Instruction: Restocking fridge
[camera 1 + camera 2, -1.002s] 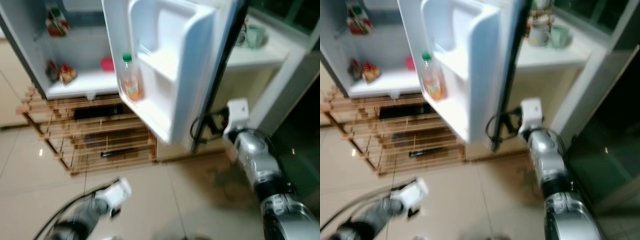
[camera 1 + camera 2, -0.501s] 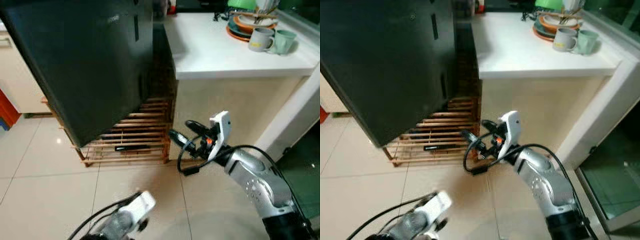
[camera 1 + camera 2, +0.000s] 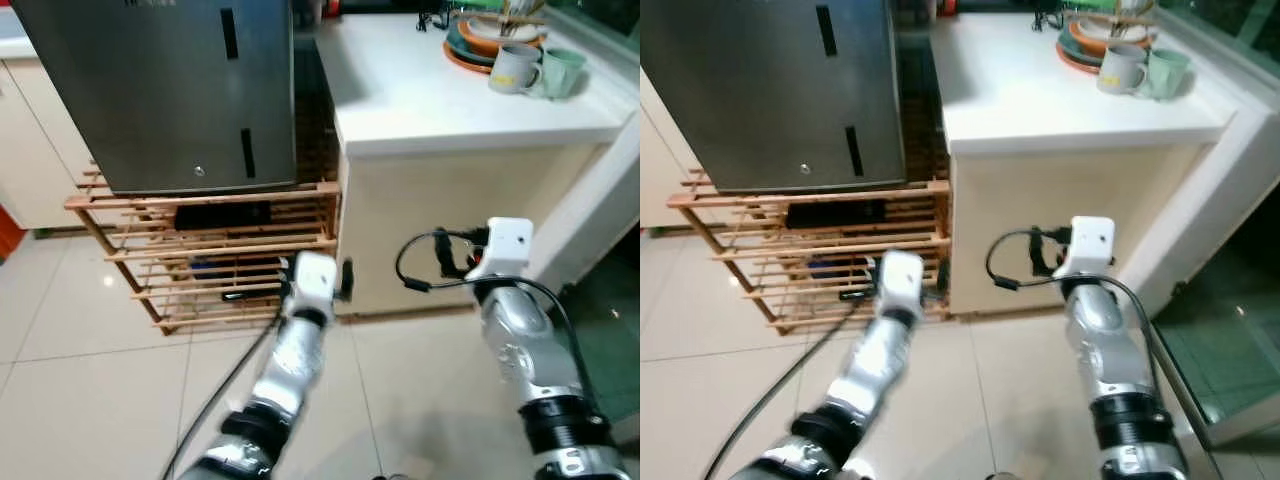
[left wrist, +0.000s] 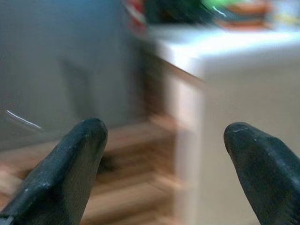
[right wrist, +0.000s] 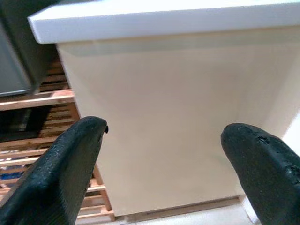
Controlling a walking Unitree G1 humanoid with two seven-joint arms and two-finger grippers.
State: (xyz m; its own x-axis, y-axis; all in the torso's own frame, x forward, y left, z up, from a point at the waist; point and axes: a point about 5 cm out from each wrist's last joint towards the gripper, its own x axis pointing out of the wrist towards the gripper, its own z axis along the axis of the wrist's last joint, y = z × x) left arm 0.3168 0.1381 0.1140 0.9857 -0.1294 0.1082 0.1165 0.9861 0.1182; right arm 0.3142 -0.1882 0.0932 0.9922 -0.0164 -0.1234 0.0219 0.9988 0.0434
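Both sets of jaws stand spread wide with nothing between them. Your left gripper point(image 4: 164, 168) has one black finger point(image 4: 65, 168) on each side of a blurred view of the fridge's grey face and the counter's corner. Your right gripper point(image 5: 164, 164) frames the cream side panel of the counter point(image 5: 159, 117), held just short of it.

From the head camera, your left arm reaches up toward 12 o'clock, its white wrist block in front of the wooden rack point(image 3: 200, 260). Your right arm is at about 3 o'clock from it, also pointing to 12, facing the counter's side.

The fridge point(image 3: 170, 90) sits at 11 o'clock on top of the rack. It is a small, dull grey metal box, standing upright with its long axis vertical and its door shut, facing you. Two short dark vertical marks and a small round keyhole show on the door.

Just to its right, the white counter carries stacked plates point(image 3: 480, 45) and two mugs point(image 3: 535, 70) at 1 o'clock.
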